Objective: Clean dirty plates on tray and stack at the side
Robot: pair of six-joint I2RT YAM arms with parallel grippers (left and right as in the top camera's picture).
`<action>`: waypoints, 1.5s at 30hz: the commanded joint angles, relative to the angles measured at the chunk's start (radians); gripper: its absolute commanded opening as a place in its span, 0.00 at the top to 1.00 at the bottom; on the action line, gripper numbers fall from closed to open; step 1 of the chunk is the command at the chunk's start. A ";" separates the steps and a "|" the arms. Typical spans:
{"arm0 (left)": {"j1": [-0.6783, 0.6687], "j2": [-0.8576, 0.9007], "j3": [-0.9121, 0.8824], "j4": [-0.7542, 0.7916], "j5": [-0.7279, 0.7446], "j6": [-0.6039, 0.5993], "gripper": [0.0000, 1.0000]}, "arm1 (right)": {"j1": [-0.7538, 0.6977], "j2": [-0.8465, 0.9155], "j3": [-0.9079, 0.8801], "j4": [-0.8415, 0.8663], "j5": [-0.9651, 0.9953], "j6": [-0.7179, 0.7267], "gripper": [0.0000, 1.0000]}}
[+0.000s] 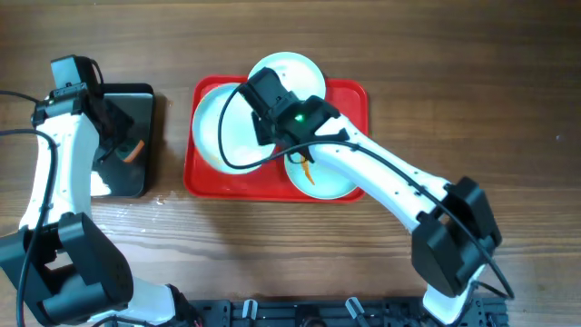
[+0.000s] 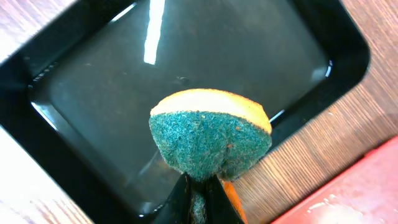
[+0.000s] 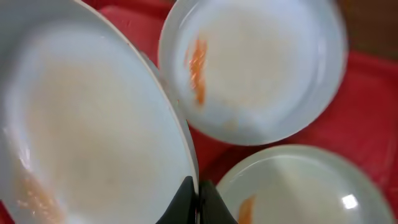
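Black tray (image 2: 93,81) lies under left gripper (image 2: 198,186) clamping sponge (image 2: 208,140); right gripper (image 3: 198,190) pinches plate (image 3: 93,124) rim.

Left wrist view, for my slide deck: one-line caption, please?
Left gripper pinching a green-and-yellow sponge over the glossy black tray, red tray corner at lower right.

Count: 3 pale round plates (image 1: 213,127) (image 1: 295,71) (image 1: 329,184); 1 red tray (image 1: 352,102); 1 black tray (image 1: 141,107); 1 green-and-yellow sponge (image 2: 208,140).

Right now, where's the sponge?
In the left wrist view, the sponge is pinched in the left gripper over the black tray. That tray sits at the table's left side, left of the red tray.
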 commanded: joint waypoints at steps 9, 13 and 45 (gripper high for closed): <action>0.006 0.002 -0.006 0.016 0.370 0.101 0.96 | 0.147 -0.064 0.010 0.132 0.681 -0.445 0.95; -0.007 -0.024 -0.006 0.006 0.467 0.149 0.96 | 0.152 -0.063 0.010 0.133 0.710 -0.443 0.96; -0.007 -0.024 -0.006 -0.015 0.438 0.148 0.96 | 0.129 -0.188 0.007 0.049 0.293 -0.134 0.96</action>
